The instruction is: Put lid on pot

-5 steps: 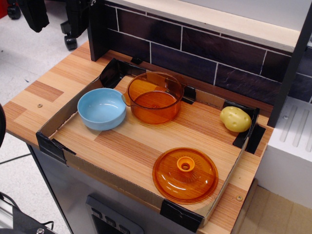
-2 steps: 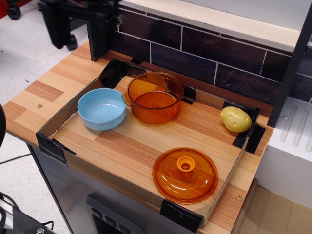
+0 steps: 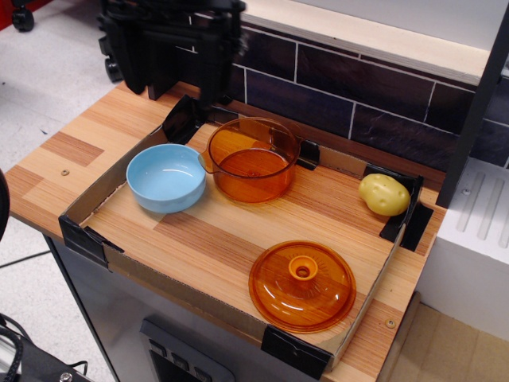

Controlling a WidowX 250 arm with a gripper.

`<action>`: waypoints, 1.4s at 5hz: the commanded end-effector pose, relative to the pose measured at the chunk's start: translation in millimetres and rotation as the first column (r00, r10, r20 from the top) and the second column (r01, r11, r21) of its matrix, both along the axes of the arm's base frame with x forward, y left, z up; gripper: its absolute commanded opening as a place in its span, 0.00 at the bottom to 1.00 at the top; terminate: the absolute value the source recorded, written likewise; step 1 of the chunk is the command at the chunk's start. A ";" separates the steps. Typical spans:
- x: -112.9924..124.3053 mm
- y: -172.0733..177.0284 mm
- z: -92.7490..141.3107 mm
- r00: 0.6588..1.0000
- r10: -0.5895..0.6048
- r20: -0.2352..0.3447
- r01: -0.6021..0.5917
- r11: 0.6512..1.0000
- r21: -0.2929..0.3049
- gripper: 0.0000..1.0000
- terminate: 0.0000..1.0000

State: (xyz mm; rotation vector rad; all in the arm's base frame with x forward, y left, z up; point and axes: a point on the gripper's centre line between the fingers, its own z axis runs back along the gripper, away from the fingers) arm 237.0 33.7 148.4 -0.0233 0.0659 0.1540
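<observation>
observation.image shows the gripper (image 3: pixel 171 60) high at the back with fingers spread and empty, the lid (image 3: pixel 302 286) well forward-right of them, so centre over its knob (image 3: pixel 302 268) before descending, pot (image 3: pixel 253 158) nearby.

Lab mock kitchen: tiled backsplash (image 3: pixel 350 95), wooden counter (image 3: pixel 79 147).

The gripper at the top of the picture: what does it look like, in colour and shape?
The gripper is all black, with a wide blocky body and two flat, broad fingers hanging from it. The picture is blurred there, so no markings, labels or cables can be told.
</observation>
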 end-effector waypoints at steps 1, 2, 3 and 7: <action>0.2 -29.8 -6.9 0.996 -0.015 0.092 0.016 1.000 -0.018 1.00 0.00; 1.0 -43.3 -18.3 0.993 0.004 0.118 0.003 0.998 -0.055 1.00 0.00; 2.9 -54.8 -29.2 0.995 0.010 0.094 -0.004 0.998 -0.067 1.00 0.00; 6.4 -88.9 -80.1 0.998 -0.025 0.053 0.025 1.000 0.012 1.00 0.00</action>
